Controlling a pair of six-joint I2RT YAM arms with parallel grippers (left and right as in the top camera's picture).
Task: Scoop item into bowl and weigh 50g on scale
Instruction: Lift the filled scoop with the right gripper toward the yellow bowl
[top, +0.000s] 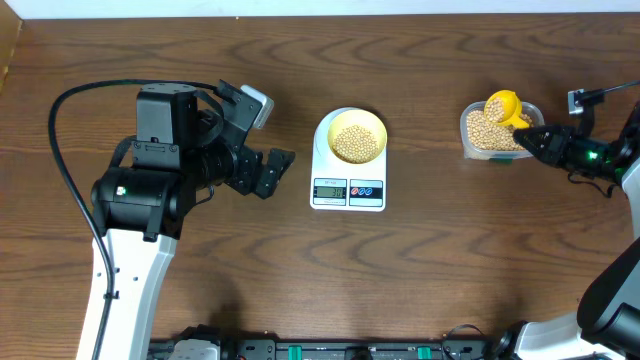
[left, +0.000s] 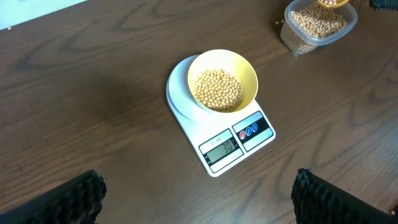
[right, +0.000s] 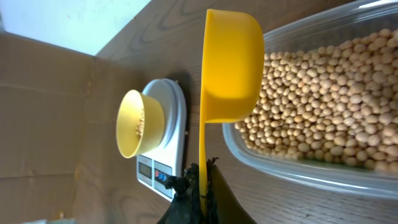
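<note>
Scoop (top: 503, 105), clamped in the right gripper (top: 529, 134), is pointed toward the scale (top: 347, 192) over the container (top: 466, 128); beans (top: 356, 142) are held in the bowl (top: 375, 124) on the scale; left gripper (top: 266, 140) is spread wide above wood-grain table (top: 430, 280).

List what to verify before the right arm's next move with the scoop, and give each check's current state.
1. Grip: right gripper shut on the scoop handle: ok.
2. Position: scoop over the clear container of beans: ok.
3. Scoop loaded: yes, beans can be seen inside it.
4. Target: bowl sits on the scale, already part filled with beans: ok.
5. Reading on the display: in the 30s.
6. Path: left gripper open, off to the side of the scale: ok.
</note>
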